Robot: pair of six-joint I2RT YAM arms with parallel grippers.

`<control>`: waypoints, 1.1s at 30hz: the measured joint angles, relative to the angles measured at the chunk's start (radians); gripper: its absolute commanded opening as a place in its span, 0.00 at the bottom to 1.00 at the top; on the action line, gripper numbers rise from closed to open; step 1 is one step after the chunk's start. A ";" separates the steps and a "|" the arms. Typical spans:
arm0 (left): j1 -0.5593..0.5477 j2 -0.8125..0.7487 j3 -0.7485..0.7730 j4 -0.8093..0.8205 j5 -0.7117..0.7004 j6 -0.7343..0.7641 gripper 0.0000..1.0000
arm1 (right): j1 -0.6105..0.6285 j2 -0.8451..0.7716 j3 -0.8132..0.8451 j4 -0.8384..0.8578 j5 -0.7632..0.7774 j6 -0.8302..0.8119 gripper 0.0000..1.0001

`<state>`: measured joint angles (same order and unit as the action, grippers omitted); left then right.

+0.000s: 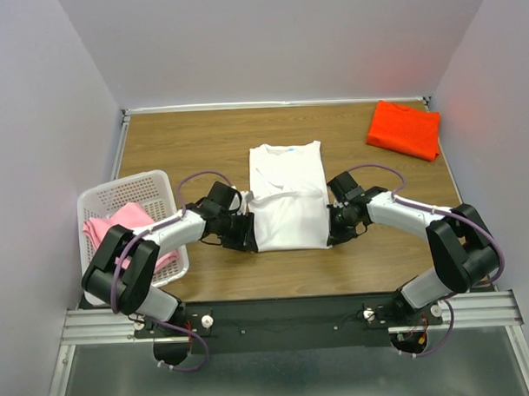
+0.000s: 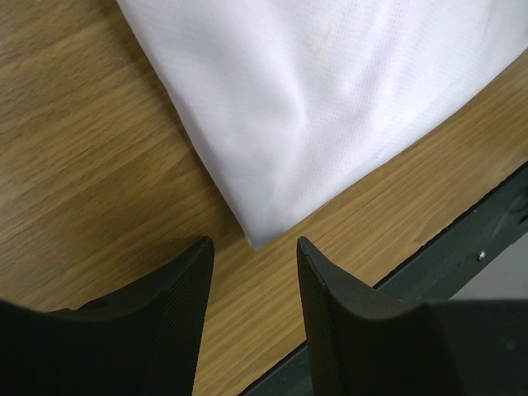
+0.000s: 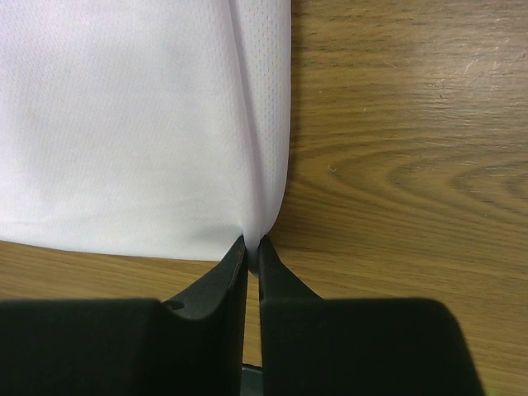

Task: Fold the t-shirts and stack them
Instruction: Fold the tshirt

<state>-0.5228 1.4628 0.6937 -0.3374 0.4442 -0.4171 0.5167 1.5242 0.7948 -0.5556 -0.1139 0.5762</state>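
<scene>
Right gripper [image 3: 254, 247]: jaws pressed together on the near right corner of the white t-shirt [image 3: 132, 124], with a thin fold of cloth pinched between the tips.
Left gripper [image 2: 253, 246]: jaws apart, holding nothing. The shirt's near left corner lies flat on the wood just ahead of the gap, not yet between the pads.
Shirt's place: middle of the tabletop [image 1: 193, 135], sides folded in, a narrow strip running from the near edge toward the far edge.
Handling: probably light, limp, thin mesh that sags. Best pinched through all layers at both near corners.
Orange-red t-shirt [image 1: 404, 128]: folded, at the far right corner.
Pink t-shirt [image 1: 118, 229]: in the basket [image 1: 129, 184] at the left edge.
</scene>
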 measured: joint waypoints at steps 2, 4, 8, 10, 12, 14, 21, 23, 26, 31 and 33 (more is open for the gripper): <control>-0.002 0.013 0.006 0.007 0.010 0.000 0.53 | 0.000 0.000 0.000 0.000 0.000 0.000 0.14; -0.004 0.027 0.015 0.013 0.018 0.000 0.52 | 0.000 0.000 0.000 0.000 0.000 0.000 0.14; -0.008 0.038 0.018 0.023 0.020 -0.003 0.42 | 0.000 0.000 0.000 0.000 0.000 0.000 0.14; -0.010 0.044 0.018 0.026 0.020 -0.006 0.38 | 0.000 0.000 0.000 0.000 0.000 0.000 0.14; -0.013 0.051 0.018 0.028 0.021 -0.010 0.30 | 0.000 0.000 0.000 0.000 0.000 0.000 0.13; -0.019 0.056 0.018 0.028 0.019 -0.011 0.26 | 0.000 0.000 0.000 0.000 0.000 0.000 0.11; -0.029 0.072 0.018 0.028 0.020 -0.017 0.00 | 0.000 0.000 0.001 -0.002 0.000 0.000 0.01; -0.031 0.073 0.018 0.029 0.021 -0.018 0.00 | 0.000 -0.002 0.001 -0.004 0.000 0.000 0.00; -0.033 0.073 0.018 0.029 0.021 -0.018 0.00 | 0.000 -0.005 0.001 -0.010 0.001 0.000 0.00; -0.036 0.061 0.018 0.011 0.007 -0.018 0.00 | 0.000 -0.012 0.001 -0.036 0.012 0.000 0.00; -0.036 0.038 0.017 -0.021 -0.026 -0.015 0.00 | 0.000 -0.016 0.001 -0.048 0.020 0.000 0.00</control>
<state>-0.5587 1.5005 0.7109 -0.3584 0.4179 -0.4324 0.5171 1.5085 0.7959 -0.6041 -0.0940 0.5766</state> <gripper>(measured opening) 0.006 0.010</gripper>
